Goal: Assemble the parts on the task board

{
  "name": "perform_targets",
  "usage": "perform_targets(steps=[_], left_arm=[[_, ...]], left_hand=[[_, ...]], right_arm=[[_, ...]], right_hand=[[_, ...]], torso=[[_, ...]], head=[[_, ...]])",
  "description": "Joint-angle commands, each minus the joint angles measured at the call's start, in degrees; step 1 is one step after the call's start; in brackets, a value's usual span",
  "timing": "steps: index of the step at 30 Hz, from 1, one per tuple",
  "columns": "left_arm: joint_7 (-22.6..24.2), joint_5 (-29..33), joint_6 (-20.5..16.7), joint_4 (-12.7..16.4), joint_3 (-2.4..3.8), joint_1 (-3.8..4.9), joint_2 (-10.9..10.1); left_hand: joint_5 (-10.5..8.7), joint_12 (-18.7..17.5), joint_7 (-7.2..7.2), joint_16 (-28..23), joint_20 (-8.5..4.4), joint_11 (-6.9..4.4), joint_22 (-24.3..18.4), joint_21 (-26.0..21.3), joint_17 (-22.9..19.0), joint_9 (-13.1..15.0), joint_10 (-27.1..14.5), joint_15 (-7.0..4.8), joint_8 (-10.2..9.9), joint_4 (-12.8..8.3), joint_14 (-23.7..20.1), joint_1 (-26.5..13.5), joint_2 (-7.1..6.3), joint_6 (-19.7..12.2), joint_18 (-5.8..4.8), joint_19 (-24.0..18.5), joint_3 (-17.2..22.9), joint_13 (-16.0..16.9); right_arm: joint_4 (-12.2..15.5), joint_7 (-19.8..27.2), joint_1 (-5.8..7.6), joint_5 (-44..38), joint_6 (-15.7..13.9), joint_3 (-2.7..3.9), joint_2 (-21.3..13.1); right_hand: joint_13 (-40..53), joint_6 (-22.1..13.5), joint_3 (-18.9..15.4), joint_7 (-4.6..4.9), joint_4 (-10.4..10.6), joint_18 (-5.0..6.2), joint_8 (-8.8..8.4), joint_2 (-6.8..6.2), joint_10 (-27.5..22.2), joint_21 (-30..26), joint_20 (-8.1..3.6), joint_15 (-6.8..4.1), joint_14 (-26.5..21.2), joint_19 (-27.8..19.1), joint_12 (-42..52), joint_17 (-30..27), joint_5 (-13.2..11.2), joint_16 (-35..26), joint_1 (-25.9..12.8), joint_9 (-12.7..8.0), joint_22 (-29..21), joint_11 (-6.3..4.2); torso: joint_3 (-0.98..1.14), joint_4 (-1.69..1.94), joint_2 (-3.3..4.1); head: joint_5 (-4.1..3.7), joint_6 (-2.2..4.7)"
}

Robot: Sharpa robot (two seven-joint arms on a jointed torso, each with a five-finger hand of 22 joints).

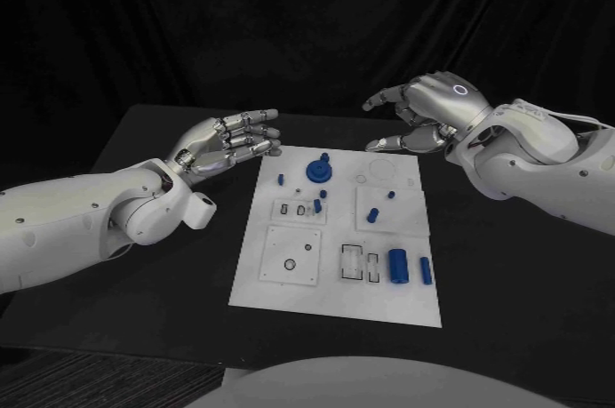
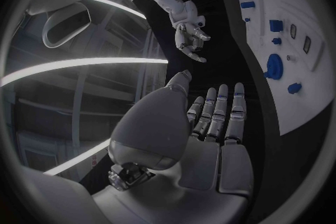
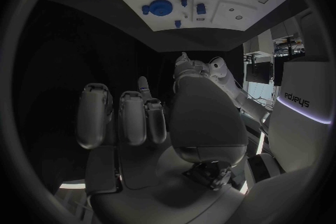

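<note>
The left hand (image 1: 231, 141) hovers with fingers straight and loosely apart, holding nothing, just off the far left corner of the task board (image 1: 257, 288) on the dark surface (image 1: 128, 337). The round blue part (image 1: 318, 170) lies just to its right and nearer than to the right hand (image 1: 423, 115), which hangs empty, fingers loosely curled and apart, above the board's far right corner.

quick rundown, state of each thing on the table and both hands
left hand: open, holds nothing, beside the board's far left corner
right hand: open, fingers curled loosely, above the board's far edge
task board: flat on the table
blue round part: on the board, untouched
two blue cylinders: lying on the board's near right
</note>
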Motion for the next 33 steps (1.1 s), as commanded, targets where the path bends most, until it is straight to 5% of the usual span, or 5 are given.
perform_targets(steps=[1,11,15,19,33], left_arm=[[-3.6,-9.5,-5.0,0.2,0.03,0.48,0.3],[-14.9,-23.7,-6.0,-0.3,0.04,0.84,1.9],[-20.4,-26.2,-5.7,-0.5,0.04,1.06,2.6],[-26.3,-29.5,-4.3,-1.0,0.04,1.73,3.4],[-44.8,-43.4,5.9,-4.3,0.06,5.16,9.4]], left_hand=[[0.14,6.3,0.46,6.4,0.25,0.98,0.9,2.7,1.1,0.0,2.0,0.69,0.2,0.9,3.0,0.7,-0.22,0.8,0.13,7.0,0.2,3.2],[-4.5,32.1,2.95,41.1,-3.41,-2.23,8.9,17.2,19.5,0.7,10.1,-3.2,2.4,4.0,12.4,-0.9,-1.73,10.1,0.06,22.3,-0.7,26.1],[-8.88,44.9,4.66,56.6,-6.03,-4.35,21.8,34.4,60.7,1.4,50.3,-5.03,5.6,4.3,42.7,-4.0,-1.15,19.1,-0.77,21.5,-2.8,64.4],[-13.84,46.9,5.53,57.2,-7.18,-4.81,47.6,55.4,81.8,1.7,72.8,-5.44,8.1,4.3,62.7,-8.3,-0.71,22.1,-3.65,30.2,-5.6,81.1],[-19.54,46.9,-0.01,56.9,-9.64,-9.66,80.8,73.3,84.8,16.8,72.8,-10.32,26.9,4.4,65.7,-21.2,0.98,32.1,-9.08,58.6,-12.3,81.1]], right_arm=[[-0.3,0.8,0.11,-0.1,1.7,0.04,-0.1],[-0.3,1.4,-1.12,-0.1,-1.1,0.04,-1.0],[-0.7,1.3,-1.75,-0.1,-1.2,0.04,-1.1],[-1.1,1.1,-2.47,-0.1,-0.9,0.04,-0.9],[-2.1,-0.4,-4.9,-0.1,1.5,0.04,-0.6]], right_hand=[[15.1,0.7,0.5,0.0,-0.1,-0.44,0.4,0.78,5.9,0.1,0.33,0.48,3.2,1.4,0.2,0.1,0.2,0.2,0.1,-0.1,10.6,0.41],[15.1,1.9,1.0,0.11,-0.2,-0.46,1.03,1.64,5.9,0.2,0.43,0.57,3.2,1.5,0.2,0.1,0.4,0.2,0.6,-0.2,10.7,0.5],[15.1,2.3,1.1,0.17,-0.2,-0.46,1.27,1.93,5.9,0.2,0.47,0.61,3.2,1.5,0.2,0.1,0.5,0.2,0.8,-0.2,10.7,0.55],[15.1,2.8,1.2,0.23,-0.3,-0.46,1.52,2.25,5.9,0.2,0.51,0.65,3.2,1.5,0.2,0.0,0.7,0.2,0.9,-0.3,10.7,0.61],[15.1,3.7,1.3,0.3,-0.3,-0.45,1.98,3.26,5.9,0.1,0.58,0.72,3.2,1.6,0.2,-0.3,1.5,0.1,0.8,-0.4,10.8,0.67]], torso=[[0.45,-0.47,-0.66],[1.66,-1.46,-2.41],[2.34,-2.32,-3.16],[2.66,-2.57,-3.54],[4.19,-4.59,-6.6]], head=[[-0.13,-0.21],[1.46,-0.92],[2.53,-0.92],[2.61,-0.92],[2.75,-0.92]])
